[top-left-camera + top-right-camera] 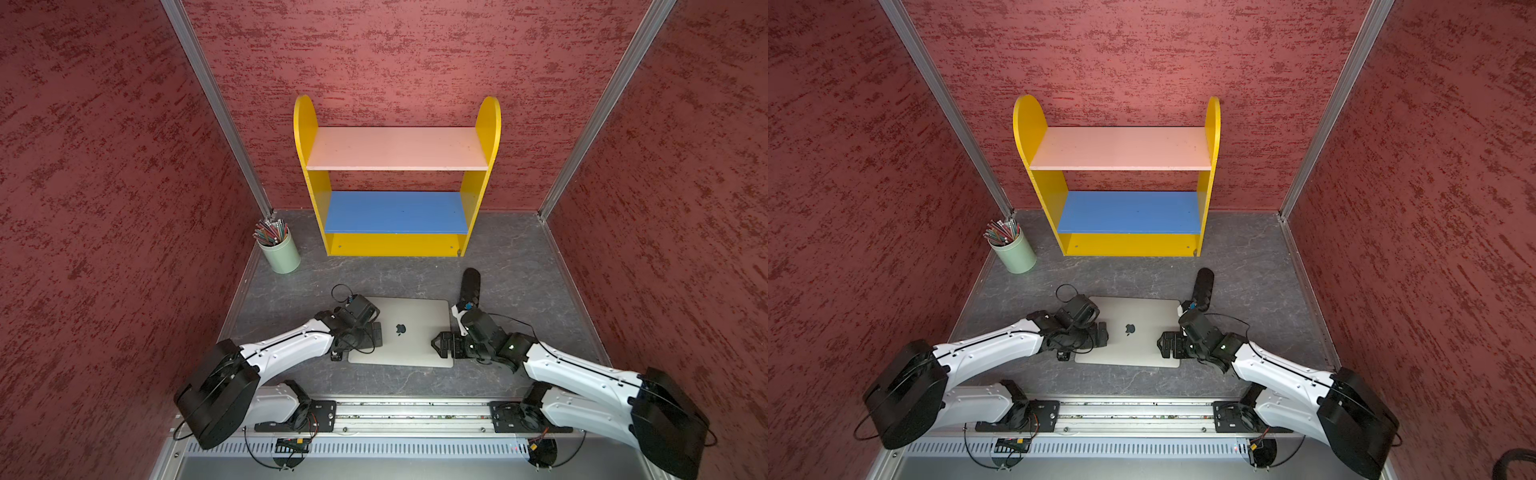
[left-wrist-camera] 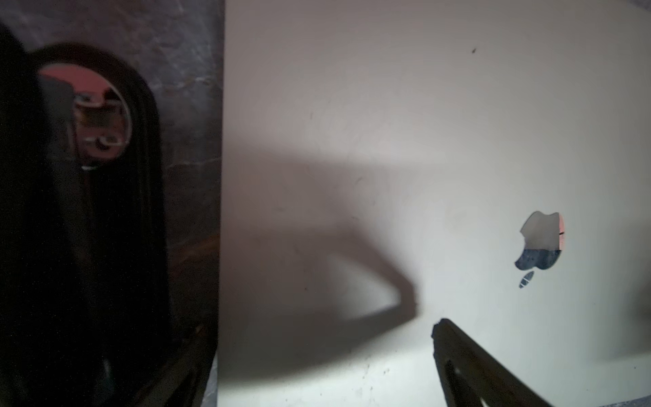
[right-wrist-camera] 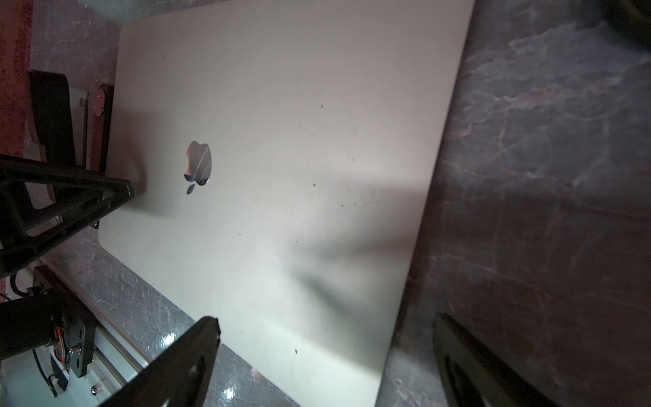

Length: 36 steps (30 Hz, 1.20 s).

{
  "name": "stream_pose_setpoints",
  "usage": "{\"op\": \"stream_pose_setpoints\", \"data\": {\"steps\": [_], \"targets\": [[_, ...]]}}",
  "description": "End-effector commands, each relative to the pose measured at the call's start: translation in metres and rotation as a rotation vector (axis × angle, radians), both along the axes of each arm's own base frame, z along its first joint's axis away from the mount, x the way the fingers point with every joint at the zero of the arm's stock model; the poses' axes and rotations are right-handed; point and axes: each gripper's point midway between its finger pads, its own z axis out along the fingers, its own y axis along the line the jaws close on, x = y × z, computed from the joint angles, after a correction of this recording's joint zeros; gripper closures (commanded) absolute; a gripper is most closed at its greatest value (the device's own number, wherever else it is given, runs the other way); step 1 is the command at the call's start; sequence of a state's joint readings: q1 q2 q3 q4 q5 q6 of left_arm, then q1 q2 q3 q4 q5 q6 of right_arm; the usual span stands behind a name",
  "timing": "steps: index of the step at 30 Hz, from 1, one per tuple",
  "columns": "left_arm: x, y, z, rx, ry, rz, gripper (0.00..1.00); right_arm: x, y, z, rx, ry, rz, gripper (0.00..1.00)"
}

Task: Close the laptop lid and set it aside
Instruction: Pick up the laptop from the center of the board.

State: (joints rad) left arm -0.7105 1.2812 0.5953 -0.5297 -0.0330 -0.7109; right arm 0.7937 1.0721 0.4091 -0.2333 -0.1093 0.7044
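The silver laptop (image 1: 415,316) (image 1: 1142,316) lies flat on the dark table between my two arms. The laptop lid (image 2: 387,141) (image 3: 281,141) is down, plain outside and apple logo facing up. My left gripper (image 1: 375,335) (image 2: 317,338) is open, low at the laptop's left edge: one finger (image 2: 447,331) is over the lid, the other beside that edge. At the laptop's right edge my right gripper (image 1: 439,345) (image 3: 326,322) stands open too, and that edge runs between its fingertips (image 3: 209,326). Neither holds anything.
A yellow shelf unit (image 1: 397,245) with a pink and a blue board stands against the back wall. A green cup of pencils (image 1: 282,255) sits back left. A slim black bar (image 1: 470,282) lies just behind my right wrist. Red walls enclose the table.
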Motion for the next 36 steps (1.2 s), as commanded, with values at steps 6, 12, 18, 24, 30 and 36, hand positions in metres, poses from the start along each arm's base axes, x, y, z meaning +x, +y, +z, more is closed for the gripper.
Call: {"op": "stream_pose_setpoints", "data": {"steps": [6, 12, 18, 24, 30, 36], "targets": [[0.000, -0.002, -0.007, -0.011, 0.014, 0.004, 0.00, 0.000, 0.007, -0.004, 0.073, 0.049, -0.011, 0.02], [-0.008, -0.001, -0.012, -0.016, 0.035, -0.011, 0.00, -0.008, 0.000, -0.017, 0.097, 0.133, -0.035, 0.02], [-0.013, -0.001, -0.015, -0.025, 0.053, -0.027, 0.00, -0.021, -0.007, -0.024, 0.124, 0.232, -0.025, 0.02], [-0.015, 0.003, -0.016, 0.010, 0.070, -0.041, 0.00, -0.028, -0.009, -0.025, 0.136, 0.285, -0.006, 0.02], [-0.018, 0.005, -0.014, 0.028, 0.076, -0.054, 0.00, -0.031, -0.013, -0.024, 0.138, 0.308, -0.007, 0.02], [-0.025, -0.001, -0.023, 0.008, 0.119, -0.085, 0.00, -0.032, -0.003, -0.022, 0.196, 0.335, 0.028, 0.02]]}}
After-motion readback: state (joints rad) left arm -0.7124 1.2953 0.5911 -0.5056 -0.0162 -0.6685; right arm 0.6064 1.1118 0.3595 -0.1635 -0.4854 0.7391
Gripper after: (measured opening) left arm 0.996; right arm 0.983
